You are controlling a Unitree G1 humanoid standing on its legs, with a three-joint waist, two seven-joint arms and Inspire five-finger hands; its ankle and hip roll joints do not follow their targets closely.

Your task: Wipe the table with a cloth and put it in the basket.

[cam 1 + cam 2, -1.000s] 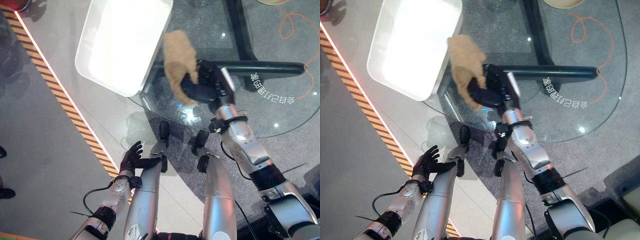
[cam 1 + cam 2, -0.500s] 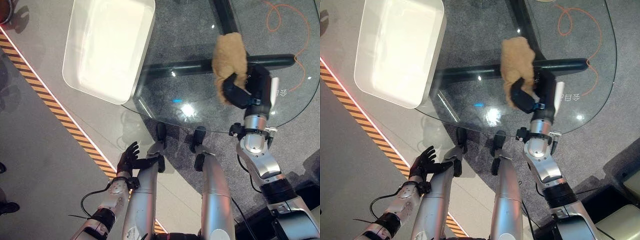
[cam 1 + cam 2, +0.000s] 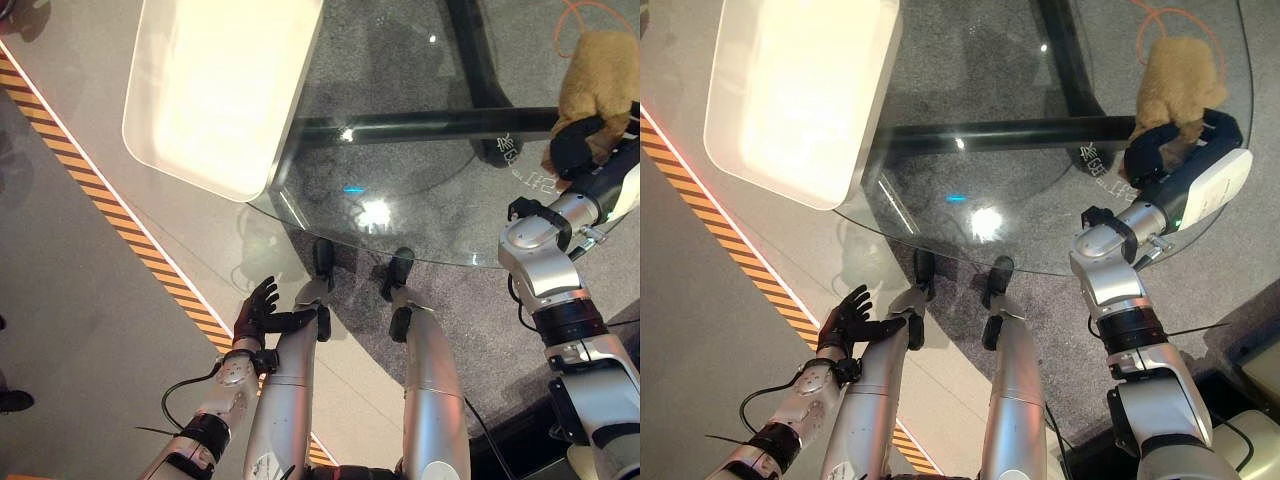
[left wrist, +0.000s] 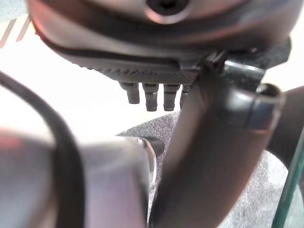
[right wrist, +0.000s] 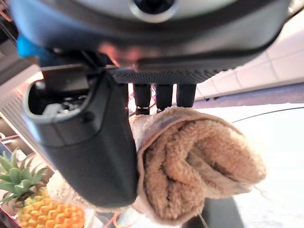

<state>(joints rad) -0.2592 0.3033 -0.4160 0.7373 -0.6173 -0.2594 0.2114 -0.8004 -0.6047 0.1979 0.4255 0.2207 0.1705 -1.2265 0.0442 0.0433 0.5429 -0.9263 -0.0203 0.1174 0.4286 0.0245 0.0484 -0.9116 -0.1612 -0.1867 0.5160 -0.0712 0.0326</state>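
A tan terry cloth is bunched up at the right side of the round glass table. My right hand is shut on it. In the right wrist view the thumb and fingers curl round the rolled cloth. Whether the cloth touches the glass I cannot tell. The white rectangular basket stands at the table's left, far from the cloth. Low beside my leg hangs my left hand, open and holding nothing.
A dark crossbar of the table's base shows through the glass. A black-and-orange striped line runs over the floor on the left. An orange cord lies beyond the cloth. A pineapple shows in the right wrist view.
My right hand has swept the cloth across the glass, from beside the basket to the table's right side. The left hand has stayed where it was.
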